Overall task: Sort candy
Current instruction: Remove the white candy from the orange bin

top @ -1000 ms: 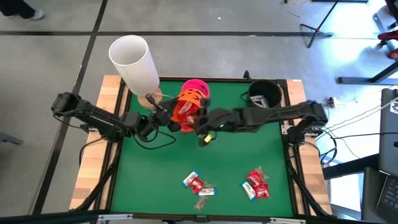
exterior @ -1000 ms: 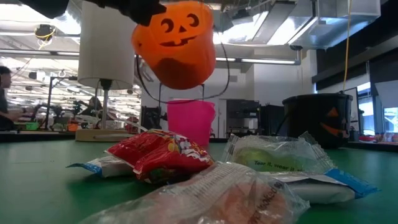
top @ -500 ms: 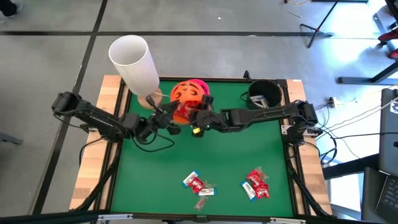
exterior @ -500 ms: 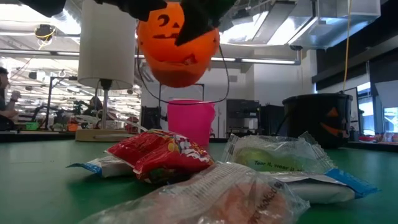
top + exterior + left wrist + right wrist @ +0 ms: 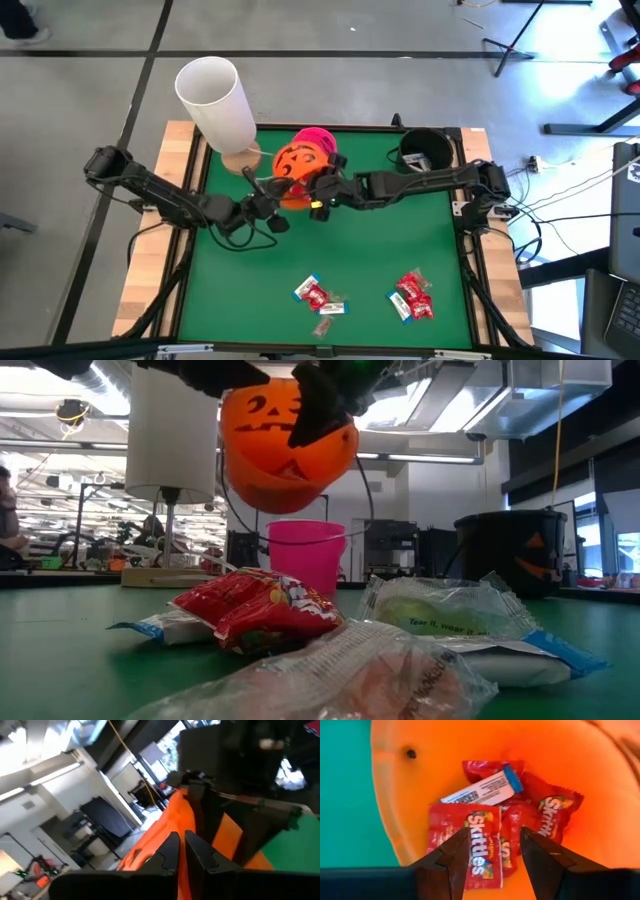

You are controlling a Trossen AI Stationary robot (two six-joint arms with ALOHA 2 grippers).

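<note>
Orange plastic pumpkin bucket hangs above the pink bucket, left gripper pinched shut on it. Right gripper, fingers spread, faces red-wrapped candy inside; descend squarely onto one packet.

A grey floor crossed by dark lines is seen around the wood-edged table, with a white lamp shade standing at the table's 11 o'clock corner. Dark stand legs and cables are spread toward 2 and 3 o'clock. Beyond the table, long ceiling lights, metal ductwork and cluttered workbenches are visible.
</note>
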